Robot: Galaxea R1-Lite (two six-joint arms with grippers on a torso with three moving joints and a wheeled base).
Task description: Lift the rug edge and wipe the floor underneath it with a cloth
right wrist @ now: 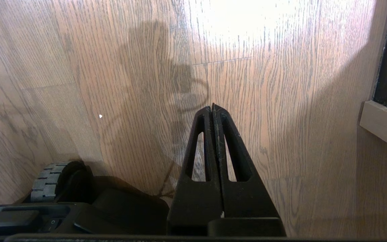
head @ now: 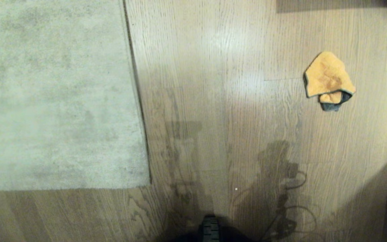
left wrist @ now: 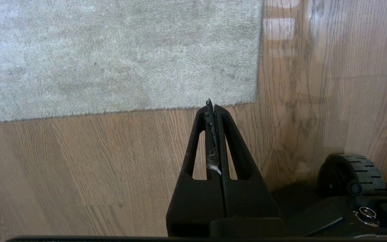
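The floor (head: 233,111), light wood-grain planks with a slight sheen, fills most of the head view and carries the shadows of the two arms near 6 o'clock. The rug, grey-beige and mottled, covers the quarter from 9 to 11 o'clock; the rug edge (head: 139,101) runs down toward 7 o'clock and turns at a corner (head: 149,184), lying flat with no backing showing. The cloth (head: 328,80), orange-tan with dark teal trim, lies crumpled on bare planks at 2 o'clock, well apart from the rug. A base wheel (head: 211,228) shows at 6 o'clock. Neither arm enters the head view. In its own wrist view the left gripper (left wrist: 212,105) hangs above the planks near the rug corner, jaws pressed together, empty, a wisp of pale lint caught between them. The right gripper (right wrist: 212,107) hangs likewise above bare floor, jaws together, nothing held. Judgement: no step is yet begun; rug down, cloth untouched. The next move likely calls for the right gripper to part its jaws, travel toward 2 o'clock and pinch the cloth, while the left goes to the corner to get under the thin border.
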